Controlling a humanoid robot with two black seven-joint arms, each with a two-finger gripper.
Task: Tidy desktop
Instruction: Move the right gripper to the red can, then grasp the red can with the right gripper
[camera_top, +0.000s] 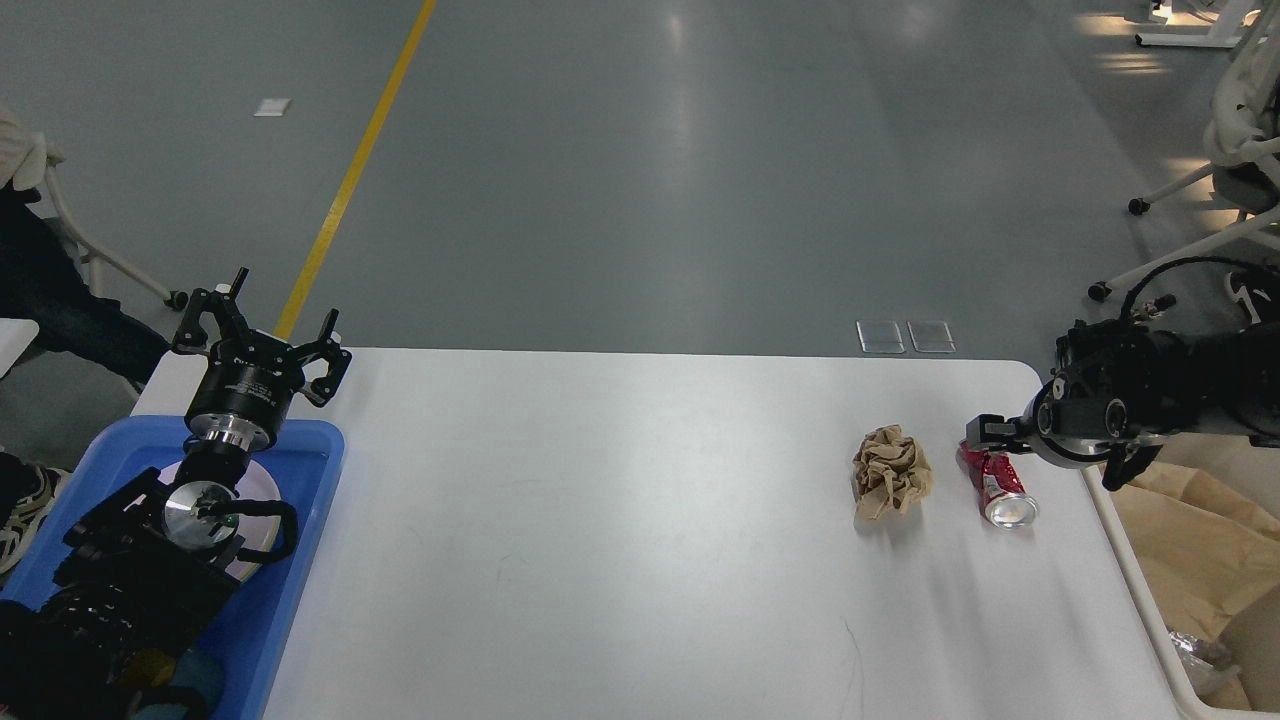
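Note:
The white desktop carries a crumpled brown paper ball and, just right of it, a crushed red can lying on its side. My right gripper is above the desk's right edge, between the can and the bin. It is open, with its fingers spread wide, and its left finger overlaps the can's far end in my view; whether it touches the can I cannot tell. My left gripper stands open and empty above the desk's far-left corner, beyond the blue tray.
A blue tray at the left holds a pale plate under my left arm. A cream bin with brown paper stands off the right edge. Office chair legs lie far right.

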